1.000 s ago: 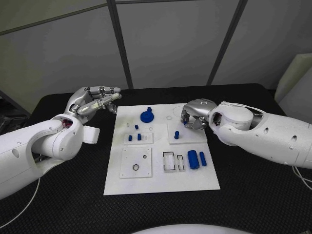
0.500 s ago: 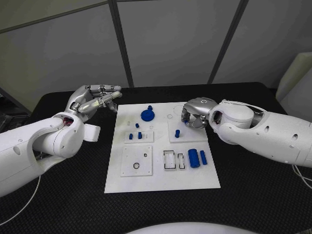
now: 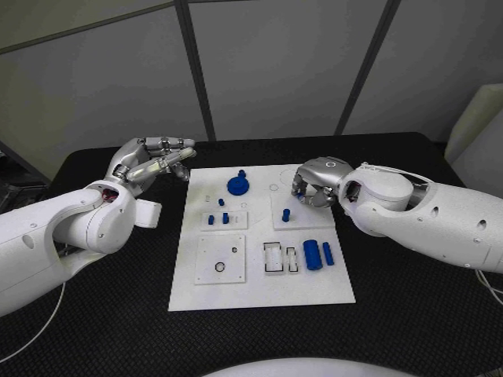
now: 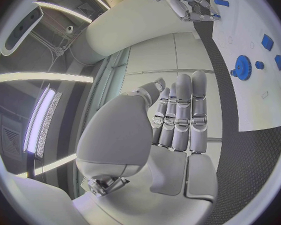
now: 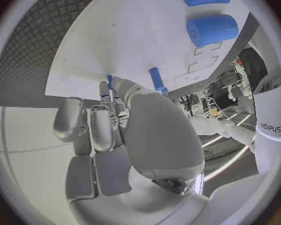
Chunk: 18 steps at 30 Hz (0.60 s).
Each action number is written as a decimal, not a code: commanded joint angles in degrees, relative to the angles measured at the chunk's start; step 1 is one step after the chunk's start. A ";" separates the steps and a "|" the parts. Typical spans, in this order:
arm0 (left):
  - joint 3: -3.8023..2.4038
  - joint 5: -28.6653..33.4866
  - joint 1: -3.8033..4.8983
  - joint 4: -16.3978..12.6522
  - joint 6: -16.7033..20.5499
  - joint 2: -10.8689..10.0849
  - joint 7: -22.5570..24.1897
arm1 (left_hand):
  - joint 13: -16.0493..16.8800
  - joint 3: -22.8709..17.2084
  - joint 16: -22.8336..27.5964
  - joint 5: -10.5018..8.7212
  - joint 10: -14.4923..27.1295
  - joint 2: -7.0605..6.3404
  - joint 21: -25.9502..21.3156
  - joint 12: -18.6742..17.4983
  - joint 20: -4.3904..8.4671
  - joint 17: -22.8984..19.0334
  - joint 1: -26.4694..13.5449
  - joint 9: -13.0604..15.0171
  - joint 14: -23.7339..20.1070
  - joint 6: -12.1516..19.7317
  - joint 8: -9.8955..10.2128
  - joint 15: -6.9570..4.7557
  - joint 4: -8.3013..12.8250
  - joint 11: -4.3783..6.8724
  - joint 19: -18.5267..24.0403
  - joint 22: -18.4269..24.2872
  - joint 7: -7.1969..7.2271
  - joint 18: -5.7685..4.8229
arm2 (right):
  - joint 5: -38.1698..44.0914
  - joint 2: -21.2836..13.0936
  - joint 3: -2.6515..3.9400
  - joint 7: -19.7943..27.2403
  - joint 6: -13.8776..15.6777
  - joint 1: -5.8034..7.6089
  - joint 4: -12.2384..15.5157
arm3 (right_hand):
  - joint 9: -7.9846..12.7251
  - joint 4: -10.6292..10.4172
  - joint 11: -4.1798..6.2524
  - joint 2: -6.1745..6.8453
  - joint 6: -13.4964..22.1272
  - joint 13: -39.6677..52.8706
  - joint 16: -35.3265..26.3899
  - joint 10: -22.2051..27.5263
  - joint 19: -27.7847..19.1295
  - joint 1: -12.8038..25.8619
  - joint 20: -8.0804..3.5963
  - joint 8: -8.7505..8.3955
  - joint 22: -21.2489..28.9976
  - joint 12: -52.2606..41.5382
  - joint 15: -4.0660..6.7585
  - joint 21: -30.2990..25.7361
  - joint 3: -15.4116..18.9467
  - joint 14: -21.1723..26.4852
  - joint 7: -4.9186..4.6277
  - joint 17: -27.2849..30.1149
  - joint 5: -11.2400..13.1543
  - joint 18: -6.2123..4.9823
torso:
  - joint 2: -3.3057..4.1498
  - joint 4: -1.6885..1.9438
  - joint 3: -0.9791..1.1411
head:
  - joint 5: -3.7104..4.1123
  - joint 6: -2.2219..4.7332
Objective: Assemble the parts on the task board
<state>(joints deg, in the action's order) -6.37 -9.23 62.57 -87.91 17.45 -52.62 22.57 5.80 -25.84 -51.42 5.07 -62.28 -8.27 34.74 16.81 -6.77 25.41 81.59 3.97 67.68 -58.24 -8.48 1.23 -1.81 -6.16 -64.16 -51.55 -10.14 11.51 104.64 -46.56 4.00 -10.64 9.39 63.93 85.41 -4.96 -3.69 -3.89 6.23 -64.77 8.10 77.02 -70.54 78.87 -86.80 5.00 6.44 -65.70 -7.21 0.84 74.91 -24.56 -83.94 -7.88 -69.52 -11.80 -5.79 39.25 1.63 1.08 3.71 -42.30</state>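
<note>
The white task board [image 3: 263, 271] lies in the middle of the table. On it are a blue gear [image 3: 238, 187], three small blue pegs [image 3: 217, 218], an upright blue peg [image 3: 285, 214], a thick blue cylinder [image 3: 312, 255] and a thin blue pin [image 3: 328, 253]. My right hand [image 3: 314, 182] hovers over the board's far right part, just beyond the upright peg [image 5: 157, 80], fingers [image 5: 103, 127] curled in. A bit of blue shows past its fingertips; they grip a small blue peg. My left hand [image 3: 152, 165] hangs off the board's far left corner, fingers [image 4: 181, 112] straight, holding nothing.
The board carries raised white sub-plates [image 3: 220, 261] and rectangular slots [image 3: 280, 258]. Black table [image 3: 104, 314] surrounds the board on all sides. A grey partition wall stands behind the table's far edge.
My right hand has barely moved, leaving the upright peg standing free. The left hand has stayed put.
</note>
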 commanded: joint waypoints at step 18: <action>-0.05 0.21 0.04 1.32 -0.34 0.74 -0.50 | 0.11 0.32 0.44 -0.14 1.02 0.47 -0.54 0.50 -0.08 -0.22 0.18 -0.10 -0.46 0.60 -0.30 0.20 0.37 -0.15 0.48 0.10 -0.51 -1.10 | -0.90 -2.77 0.58 0.71 7.69 0.09 12.77 | -0.04 1.00 0.13 0.34 -0.23 -0.01 0.41 -0.72 0.56 0.16 -0.08 -0.20 -0.74 0.47 0.18 0.74 -0.86 -2.64 -0.20 -0.08 -0.73 0.96 | 0.00 0.07 -0.06 | -0.94 0.47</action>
<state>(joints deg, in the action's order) -6.37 -9.20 62.55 -86.63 17.45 -52.03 22.06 5.84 -25.69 -51.23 5.07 -61.64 -8.27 34.51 17.06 -6.77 25.27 81.59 3.92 67.48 -57.83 -8.48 1.43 -1.65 -6.37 -64.17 -51.50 -10.55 11.51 104.49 -49.65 4.50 -10.78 14.29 63.94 97.09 -4.94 -2.88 -3.89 6.24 -64.76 7.98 77.24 -70.54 78.96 -86.79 4.91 6.43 -66.40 -6.88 0.84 75.38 -25.37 -83.94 -7.87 -69.59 -12.32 -5.79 39.24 1.63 1.01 3.02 -41.92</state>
